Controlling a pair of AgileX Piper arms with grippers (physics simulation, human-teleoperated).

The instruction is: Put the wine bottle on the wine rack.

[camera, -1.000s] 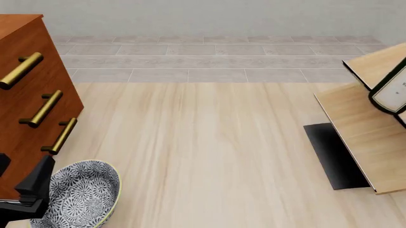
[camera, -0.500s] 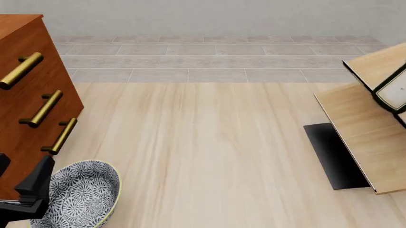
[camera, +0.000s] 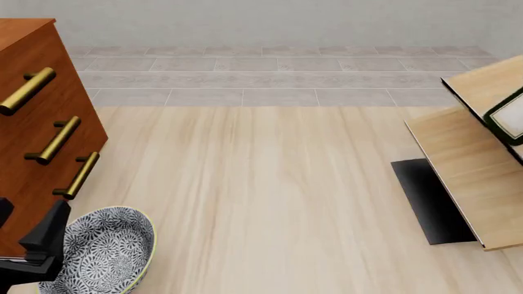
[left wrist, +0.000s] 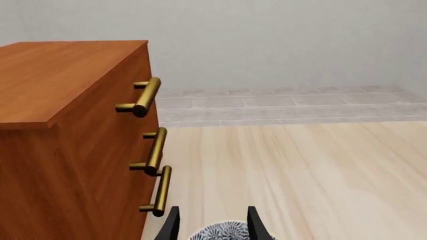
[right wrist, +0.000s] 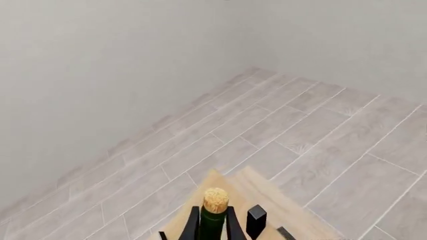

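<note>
While the right gripper (right wrist: 213,223) pinches the bottle (right wrist: 213,224) by its neck, fingers pressed against the green glass on both sides just below the cork (right wrist: 215,199), the rack (camera: 470,177) lies under it. From the front, only a slice of the bottle shows at the rack's upper panel: a dark green edge and a white label, tilted, right at the picture's border. Whether it touches the wood there I cannot tell. The rack's pale slanted panels rise from a black base plate (camera: 427,199). Well apart from the rack, across the table (camera: 261,196), stands a cabinet (camera: 37,122) with brass handles. Just beside the cabinet sits a patterned bowl (camera: 106,251), and the left gripper (left wrist: 213,227) hangs over the bowl's rim, its fingers spread apart and holding nothing.
</note>
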